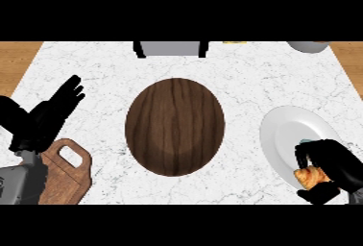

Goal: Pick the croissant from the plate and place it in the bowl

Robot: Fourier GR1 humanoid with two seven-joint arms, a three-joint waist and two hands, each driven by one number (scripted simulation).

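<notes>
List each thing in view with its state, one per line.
croissant: over the plate, right hand curled round it.
plate: flat on the counter, at right.
bowl: upright, nothing in it.
right hand: shut on the croissant.
left hand: open, resting at left.
cutting board: flat, lower left.

**Black hands, grey forearm**

We see two hands, both matt black throughout. The left hand (pixel 50 113), near the table's left edge, has long, slim, blocky fingers and a thick thumb, all of the same black as the palm, with no markings that we can make out. Behind it runs a grey forearm (pixel 13 185) with a darker, ribbed black strip along its side. The right hand (pixel 339 166), near the table's right edge, looks bulkier and rounded, equally black; its forearm we cannot make out.
</notes>
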